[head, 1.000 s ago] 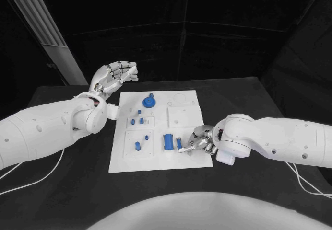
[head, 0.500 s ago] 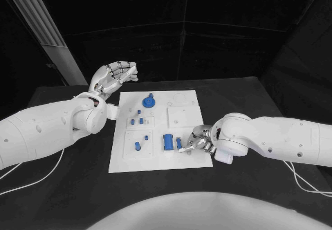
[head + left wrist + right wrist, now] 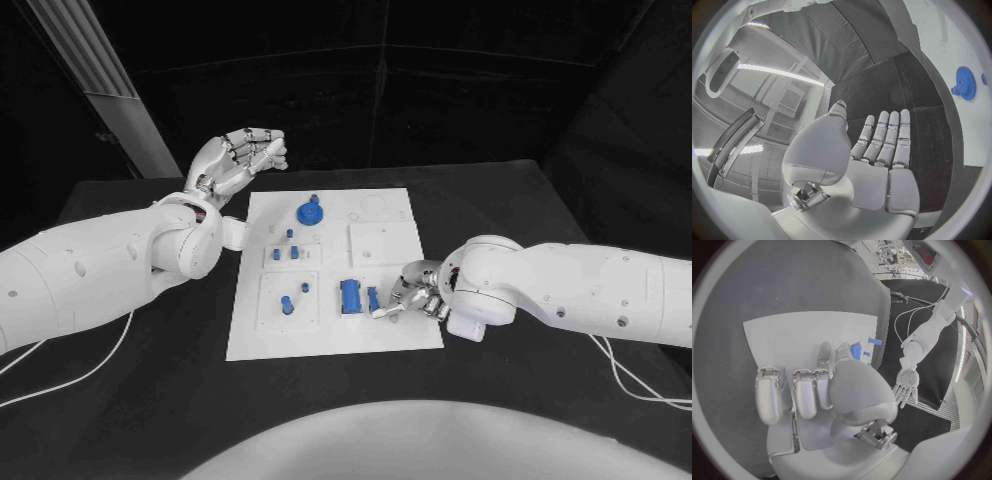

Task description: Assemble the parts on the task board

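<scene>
At the task board's four o'clock edge, the right hand pinches a small blue part that could slip or jam if tilted, while the left hand hovers wide, empty, near eleven o'clock.

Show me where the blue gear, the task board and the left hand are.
blue gear point(image 3: 309, 212), head view, on its round toothed face.
task board point(image 3: 325, 340), head view, on a bare stretch near its front edge.
left hand point(image 3: 242, 155), head view, on the raised palm.

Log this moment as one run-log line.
left hand: raised off the task board, open, empty | right hand: fingers at small blue part, grasp unclear | blue gear: on board's far end
</scene>
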Tool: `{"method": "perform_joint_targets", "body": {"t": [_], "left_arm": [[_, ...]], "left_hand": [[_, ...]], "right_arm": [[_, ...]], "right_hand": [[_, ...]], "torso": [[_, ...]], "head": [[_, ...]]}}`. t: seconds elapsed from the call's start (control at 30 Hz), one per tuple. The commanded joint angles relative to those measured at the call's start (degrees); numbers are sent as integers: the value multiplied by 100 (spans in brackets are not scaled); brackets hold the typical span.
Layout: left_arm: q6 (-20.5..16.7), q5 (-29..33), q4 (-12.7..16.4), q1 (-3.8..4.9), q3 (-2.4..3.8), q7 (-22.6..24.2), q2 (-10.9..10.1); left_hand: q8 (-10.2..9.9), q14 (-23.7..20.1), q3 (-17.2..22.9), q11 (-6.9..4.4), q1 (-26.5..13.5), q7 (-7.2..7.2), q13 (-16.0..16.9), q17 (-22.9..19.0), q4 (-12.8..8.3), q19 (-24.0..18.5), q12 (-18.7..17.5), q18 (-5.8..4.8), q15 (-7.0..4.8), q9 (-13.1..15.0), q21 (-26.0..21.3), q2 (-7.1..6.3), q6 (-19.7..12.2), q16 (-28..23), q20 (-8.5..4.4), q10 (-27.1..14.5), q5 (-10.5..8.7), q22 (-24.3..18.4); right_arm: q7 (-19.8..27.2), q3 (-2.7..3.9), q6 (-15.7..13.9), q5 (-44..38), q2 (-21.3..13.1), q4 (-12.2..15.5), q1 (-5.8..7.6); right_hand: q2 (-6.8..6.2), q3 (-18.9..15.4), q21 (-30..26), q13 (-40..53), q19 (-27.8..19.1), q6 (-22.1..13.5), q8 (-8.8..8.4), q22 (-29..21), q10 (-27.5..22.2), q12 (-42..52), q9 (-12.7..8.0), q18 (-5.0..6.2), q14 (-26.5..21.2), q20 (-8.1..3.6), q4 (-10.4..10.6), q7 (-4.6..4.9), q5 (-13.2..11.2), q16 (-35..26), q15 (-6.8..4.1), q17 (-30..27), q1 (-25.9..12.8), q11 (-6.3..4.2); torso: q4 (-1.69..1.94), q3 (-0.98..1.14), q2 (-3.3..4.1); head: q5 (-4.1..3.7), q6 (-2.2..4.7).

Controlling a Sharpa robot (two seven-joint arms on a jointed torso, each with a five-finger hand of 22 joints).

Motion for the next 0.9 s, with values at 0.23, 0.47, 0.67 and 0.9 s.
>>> {"method": "perform_joint_targets", "body": {"t": [0.23, 0.47, 0.67, 0.9], "left_arm": [[57, 11, 14, 7, 4, 493, -7], [54, 11, 17, 7, 4, 489, -12], [58, 11, 14, 7, 4, 488, -8], [61, 11, 16, 7, 4, 489, -13]], "left_hand": [[30, -38, -37, 1, -5, 661, -9, -5, -1, -1, 17, -58, -17, -9, -31, 59, -52, 23, 3, -46, 8, -6], [30, -38, -37, 1, -5, 661, -9, -5, -1, -1, 17, -58, -17, -9, -31, 59, -52, 23, 3, -46, 8, -6], [30, -38, -37, 1, -5, 661, -9, -5, -1, -1, 17, -58, -17, -9, -31, 59, -52, 23, 3, -46, 8, -6], [40, -46, -45, 2, -1, 661, -10, -21, 0, -4, 26, -60, -15, -9, -34, 69, -57, 35, 3, -54, 15, -8]], "right_arm": [[4, 2, 96, -119, 76, -83, 6], [58, 2, 42, -127, 83, -86, 6], [139, 2, 1, -131, 64, -51, 6], [332, 1, -128, -139, -29, 20, 4]], "right_hand": [[147, 98, 18, 1365, 604, -73, 12, 1509, 614, -30, 52, -42, 595, -59, -214, -15, 32, 14, -57, 1510, 555, -77], [121, 112, 18, 1365, 604, -70, 11, 1509, 614, -30, 65, -42, 595, -61, -260, -19, 26, 14, -58, 1510, 624, -82], [-39, 111, 18, 1365, 604, -63, 14, 1509, 614, -30, 99, -42, 595, -65, -414, -30, -30, 14, -62, 1510, 793, -93], [-379, -58, 18, 1365, 604, -14, 17, 1509, 614, -30, 135, -42, 595, -64, -469, -7, -58, 14, -55, 1510, 719, -76]], "torso": [[-2, 0, 1], [-2, 1, 2], [-5, -1, -3], [-5, 1, -2]], "head": [[4, -1], [9, -1], [6, -1], [22, -1]]}}
